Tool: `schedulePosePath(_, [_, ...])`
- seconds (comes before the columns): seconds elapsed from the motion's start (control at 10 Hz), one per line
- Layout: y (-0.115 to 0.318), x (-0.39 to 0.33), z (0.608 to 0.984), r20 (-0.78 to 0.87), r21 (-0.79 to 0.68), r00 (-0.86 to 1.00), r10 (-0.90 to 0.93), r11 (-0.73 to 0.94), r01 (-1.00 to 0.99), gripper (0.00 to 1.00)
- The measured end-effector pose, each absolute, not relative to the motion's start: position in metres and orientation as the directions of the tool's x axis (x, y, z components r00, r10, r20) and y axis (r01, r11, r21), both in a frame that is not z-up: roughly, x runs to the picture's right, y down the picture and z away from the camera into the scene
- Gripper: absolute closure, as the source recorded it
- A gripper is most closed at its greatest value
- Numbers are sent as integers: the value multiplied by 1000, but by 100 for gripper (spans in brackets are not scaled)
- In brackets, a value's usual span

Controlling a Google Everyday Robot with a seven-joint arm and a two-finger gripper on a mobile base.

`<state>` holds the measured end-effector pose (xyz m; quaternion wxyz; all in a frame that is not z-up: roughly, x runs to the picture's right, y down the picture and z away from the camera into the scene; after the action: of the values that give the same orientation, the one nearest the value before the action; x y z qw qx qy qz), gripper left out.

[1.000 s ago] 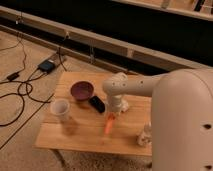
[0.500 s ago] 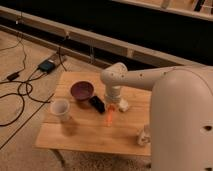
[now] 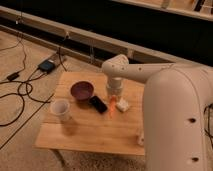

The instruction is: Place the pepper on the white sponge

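Near the middle of the wooden table [image 3: 85, 134], toward its far edge, the gripper [image 3: 113, 98] is clamped shut on the pepper [image 3: 112, 107], which hangs tip-down between the black phone [image 3: 98, 104] and the white sponge [image 3: 123, 105], just beside the sponge. Over the last second the pepper has travelled from nearer the front edge up to the sponge. The carry looks almost done, with probably only a small sideways shift over the sponge and a release left.

Pincer [image 3: 114, 98] above the pepper [image 3: 112, 107], contact unclear; white bottle [image 3: 140, 136] partly behind the arm [image 3: 175, 110].
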<state>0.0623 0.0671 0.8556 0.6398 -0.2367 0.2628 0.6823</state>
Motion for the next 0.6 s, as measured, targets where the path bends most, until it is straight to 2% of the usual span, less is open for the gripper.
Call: schedulePosePath(0.6, [51, 94, 888, -673, 101, -97, 733, -39, -994, 100])
